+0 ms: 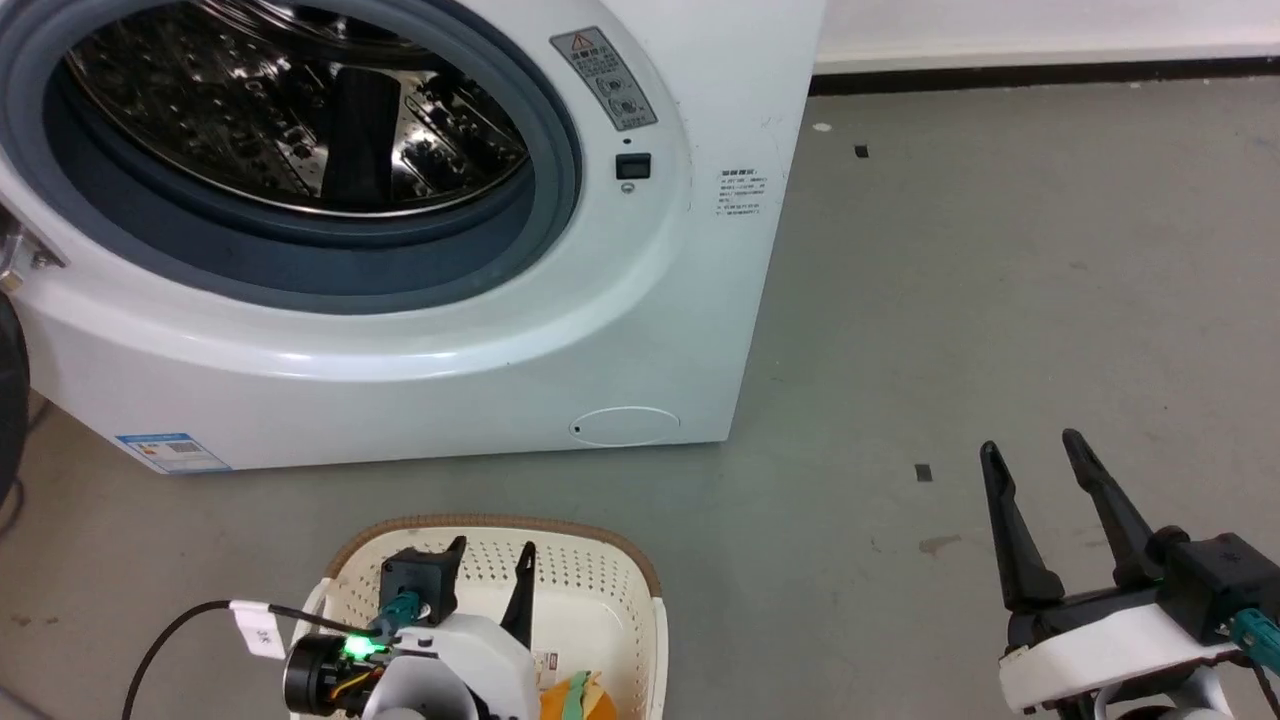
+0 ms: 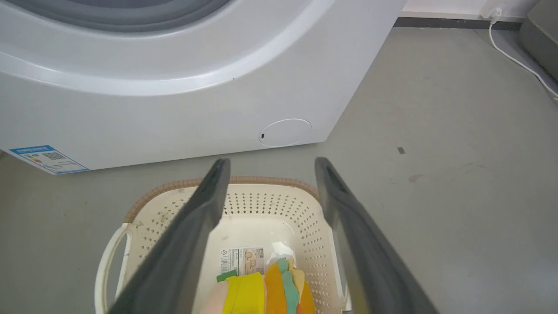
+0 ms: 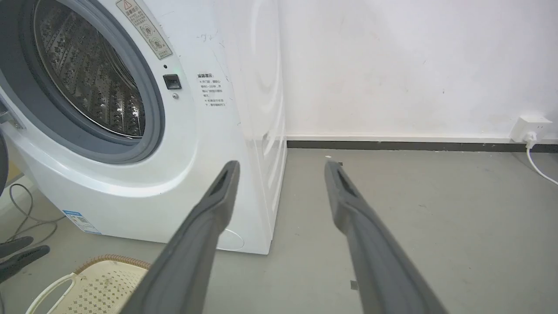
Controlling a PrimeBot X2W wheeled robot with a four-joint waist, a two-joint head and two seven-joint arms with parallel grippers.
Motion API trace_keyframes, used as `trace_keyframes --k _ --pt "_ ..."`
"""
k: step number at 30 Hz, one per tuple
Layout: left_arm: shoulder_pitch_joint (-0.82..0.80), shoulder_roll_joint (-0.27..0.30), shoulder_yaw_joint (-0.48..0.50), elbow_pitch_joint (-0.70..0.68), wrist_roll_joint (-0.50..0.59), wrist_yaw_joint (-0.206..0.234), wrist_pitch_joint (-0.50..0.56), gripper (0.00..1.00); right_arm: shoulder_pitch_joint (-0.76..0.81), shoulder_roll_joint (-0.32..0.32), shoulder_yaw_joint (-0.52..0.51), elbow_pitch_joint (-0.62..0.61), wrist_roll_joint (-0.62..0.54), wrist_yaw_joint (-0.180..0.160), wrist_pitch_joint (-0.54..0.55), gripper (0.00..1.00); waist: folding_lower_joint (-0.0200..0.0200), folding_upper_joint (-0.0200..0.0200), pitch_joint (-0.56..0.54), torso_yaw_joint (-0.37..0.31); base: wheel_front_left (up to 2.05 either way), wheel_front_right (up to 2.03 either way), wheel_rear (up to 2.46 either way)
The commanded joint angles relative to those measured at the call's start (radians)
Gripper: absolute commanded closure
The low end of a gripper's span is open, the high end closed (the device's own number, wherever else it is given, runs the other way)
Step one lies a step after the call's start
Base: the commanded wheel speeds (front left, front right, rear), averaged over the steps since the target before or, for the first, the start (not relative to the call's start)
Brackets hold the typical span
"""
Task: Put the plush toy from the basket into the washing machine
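The washing machine stands at the upper left, its porthole uncovered and the steel drum in sight. Below it on the floor sits the basket, cream with a brown rim. The plush toy lies in the basket's near end, showing orange, green and yellow layers beside a paper label. My left gripper hangs open above the basket, fingers apart over the toy and not touching it. My right gripper is open and holds nothing, low over the floor at the right. In the right wrist view the right gripper points past the washing machine's corner.
Bare grey floor spreads to the right of the machine up to a white wall with a dark skirting. A wall socket with a white cable is at the far right. Loose cables lie left of the machine. The black door edge shows at far left.
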Motion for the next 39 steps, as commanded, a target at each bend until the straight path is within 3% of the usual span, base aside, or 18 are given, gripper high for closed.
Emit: trace_keyframes --k 1,29,39 --pt "-0.021 0.001 -0.007 0.017 -0.009 -0.007 0.000 0.00 -0.022 0.000 -0.001 -0.009 0.007 0.000 -0.011 0.00 -0.0001 0.0000 0.010 -0.005 0.00 0.00 0.00" --pt "-0.210 0.026 -0.116 0.422 -0.114 -0.070 0.126 0.00 -0.082 0.000 -0.005 -0.045 0.089 -0.001 -0.070 0.00 -0.0001 0.0000 0.238 -0.076 0.00 0.00 0.00" --pt "-0.286 0.047 -0.192 0.533 -0.112 -0.066 0.157 0.00 -0.107 0.000 -0.015 -0.061 0.131 -0.001 -0.090 0.00 -0.0001 0.0000 0.341 -0.104 0.00 0.00 0.00"
